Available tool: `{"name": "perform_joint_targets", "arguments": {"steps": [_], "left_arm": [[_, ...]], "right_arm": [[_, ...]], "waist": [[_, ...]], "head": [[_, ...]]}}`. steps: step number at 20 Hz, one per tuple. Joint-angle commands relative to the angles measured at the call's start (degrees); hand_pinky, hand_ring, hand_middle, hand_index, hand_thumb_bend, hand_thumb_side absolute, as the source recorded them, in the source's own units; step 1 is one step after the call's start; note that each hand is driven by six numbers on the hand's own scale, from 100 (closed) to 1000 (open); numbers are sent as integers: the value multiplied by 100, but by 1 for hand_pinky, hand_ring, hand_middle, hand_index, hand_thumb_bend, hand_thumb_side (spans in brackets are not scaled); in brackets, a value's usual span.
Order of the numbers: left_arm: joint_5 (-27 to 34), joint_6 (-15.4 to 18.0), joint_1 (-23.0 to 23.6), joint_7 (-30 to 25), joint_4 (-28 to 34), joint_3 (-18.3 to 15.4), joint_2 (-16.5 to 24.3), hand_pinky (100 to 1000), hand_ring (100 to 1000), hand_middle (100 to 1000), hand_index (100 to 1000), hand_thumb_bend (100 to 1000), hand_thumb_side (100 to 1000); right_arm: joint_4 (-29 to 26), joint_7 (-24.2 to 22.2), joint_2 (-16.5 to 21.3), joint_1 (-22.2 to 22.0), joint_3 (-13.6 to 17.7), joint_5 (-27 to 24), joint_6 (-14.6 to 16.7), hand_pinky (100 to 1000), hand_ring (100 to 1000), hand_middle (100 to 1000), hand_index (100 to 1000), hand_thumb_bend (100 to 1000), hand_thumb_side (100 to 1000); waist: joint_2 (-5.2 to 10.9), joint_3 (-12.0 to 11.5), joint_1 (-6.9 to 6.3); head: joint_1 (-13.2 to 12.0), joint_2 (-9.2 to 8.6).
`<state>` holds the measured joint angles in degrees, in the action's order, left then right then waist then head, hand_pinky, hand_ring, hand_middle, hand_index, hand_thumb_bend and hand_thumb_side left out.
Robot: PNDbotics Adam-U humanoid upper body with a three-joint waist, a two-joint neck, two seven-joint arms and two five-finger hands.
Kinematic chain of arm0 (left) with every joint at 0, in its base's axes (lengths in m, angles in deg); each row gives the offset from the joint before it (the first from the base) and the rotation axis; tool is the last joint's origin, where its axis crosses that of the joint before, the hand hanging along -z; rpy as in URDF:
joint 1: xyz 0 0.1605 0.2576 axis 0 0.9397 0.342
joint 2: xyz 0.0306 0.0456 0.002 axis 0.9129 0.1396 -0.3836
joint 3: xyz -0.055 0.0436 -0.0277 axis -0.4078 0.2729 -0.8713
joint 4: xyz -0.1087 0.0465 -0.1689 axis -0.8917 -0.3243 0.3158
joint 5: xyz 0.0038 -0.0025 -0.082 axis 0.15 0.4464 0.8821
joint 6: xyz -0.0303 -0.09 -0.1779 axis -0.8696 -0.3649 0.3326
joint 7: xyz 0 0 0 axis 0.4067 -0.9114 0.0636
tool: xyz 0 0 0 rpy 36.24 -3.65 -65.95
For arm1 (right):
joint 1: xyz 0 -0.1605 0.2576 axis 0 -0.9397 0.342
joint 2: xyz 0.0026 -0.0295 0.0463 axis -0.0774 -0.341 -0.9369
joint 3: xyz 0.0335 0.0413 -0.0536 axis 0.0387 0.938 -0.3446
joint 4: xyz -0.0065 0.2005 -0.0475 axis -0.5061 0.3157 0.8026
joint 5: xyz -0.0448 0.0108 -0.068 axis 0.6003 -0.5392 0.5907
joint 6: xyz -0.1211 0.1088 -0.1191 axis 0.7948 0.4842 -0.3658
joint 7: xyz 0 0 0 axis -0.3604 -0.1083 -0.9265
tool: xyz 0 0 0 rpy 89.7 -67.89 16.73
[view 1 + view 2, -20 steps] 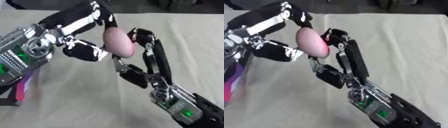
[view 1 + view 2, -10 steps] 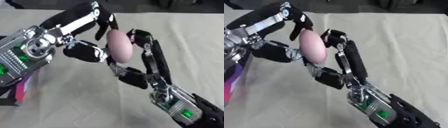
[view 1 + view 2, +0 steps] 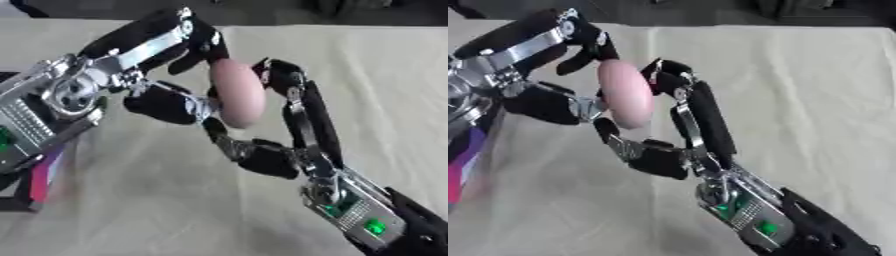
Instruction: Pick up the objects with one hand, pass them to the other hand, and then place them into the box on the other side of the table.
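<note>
Beige cloth is lying under both arms — the right hand (image 3: pixel 289 125) and left hand (image 3: pixel 162 75) are both pinching the pink egg-shaped object (image 3: pixel 238 93) — mid hand-over, apparently.

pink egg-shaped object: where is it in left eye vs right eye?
Left eye view: pink egg-shaped object sits at upper centre, between the left hand and right hand.
Right eye view: it sits further left, upper left of centre.
Shared landmark: the green light on the right forearm, low on the right in both.
</note>
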<state>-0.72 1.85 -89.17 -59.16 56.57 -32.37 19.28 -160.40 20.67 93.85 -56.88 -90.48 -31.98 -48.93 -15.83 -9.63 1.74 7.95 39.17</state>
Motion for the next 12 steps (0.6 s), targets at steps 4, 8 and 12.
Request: {"name": "perform_joint_targets", "arguments": {"steps": [4, 8, 12], "left_arm": [[75, 163, -13, 99, 99, -223, 279, 732, 636, 100, 248, 100, 100], [110, 306, 145, 230, 164, -375, 547, 732, 630, 100, 247, 100, 100], [153, 439, 406, 442, 230, -610, 894, 732, 625, 100, 248, 100, 100]], "right_arm": [[-88, 33, 132, -10, 6, 114, -117, 519, 544, 546, 653, 421, 383], [-88, 34, 189, -62, 36, 154, -353, 521, 558, 574, 691, 416, 456], [-88, 35, 231, -94, 73, 170, -543, 526, 568, 593, 709, 413, 457]], "waist": [[85, 27, -34], [81, 32, -41], [73, 38, -35]], "head": [[-33, -21], [-71, -13], [-154, -47]]}}
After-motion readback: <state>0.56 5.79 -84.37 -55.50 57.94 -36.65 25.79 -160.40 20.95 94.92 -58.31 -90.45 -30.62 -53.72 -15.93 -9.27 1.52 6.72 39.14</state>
